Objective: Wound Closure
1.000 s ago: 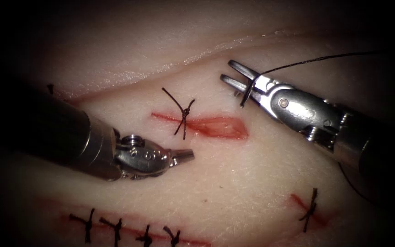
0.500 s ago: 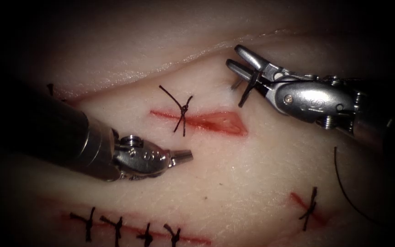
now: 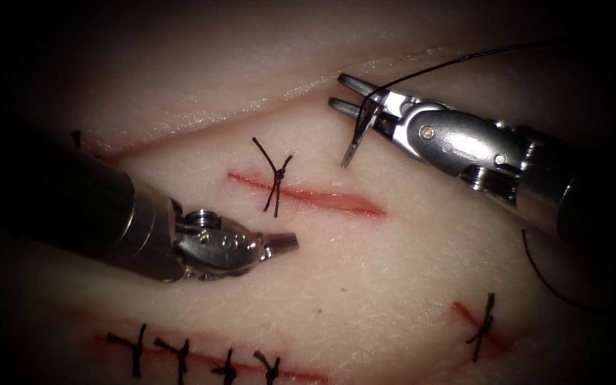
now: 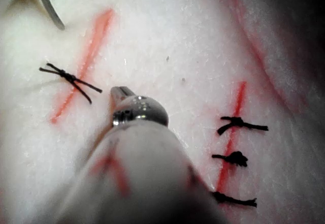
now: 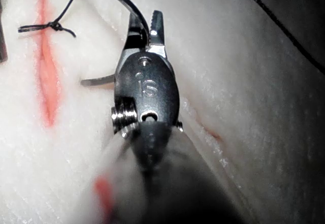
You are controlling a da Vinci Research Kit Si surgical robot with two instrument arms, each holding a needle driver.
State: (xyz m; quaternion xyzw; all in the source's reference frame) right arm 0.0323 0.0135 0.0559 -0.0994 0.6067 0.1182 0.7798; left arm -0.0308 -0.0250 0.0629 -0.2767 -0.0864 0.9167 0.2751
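Note:
The cut [image 3: 322, 197] runs across the tissue [image 3: 365, 271] as a thin red line, with one knotted stitch [image 3: 276, 177] on its left part. My right tool [image 3: 336, 90] is shut on the curved needle [image 3: 354, 139] near its thread end. The needle is out of the tissue, its tip hanging just above the surface behind the right part of the cut. Thread [image 3: 458, 63] runs from it toward the upper right. The right wrist view shows the needle [image 5: 96, 80] crossing the right tool's jaws [image 5: 146, 18]. My left tool [image 3: 294, 241] is shut on nothing, in front of the cut, also seen as the left tool [image 4: 118, 91].
A second cut [image 3: 201, 360] with several stitches lies at the front left. A short stitched cut [image 3: 483, 324] sits at the front right. A slack loop of thread [image 3: 536, 274] lies at the right. A raised fold of tissue [image 3: 251, 107] runs behind the cut.
The right tool turned its wrist and shifted left, swinging the needle tip away from the right end of the cut. The cut's right part, gaping before, now looks narrow. The left tool stayed put.

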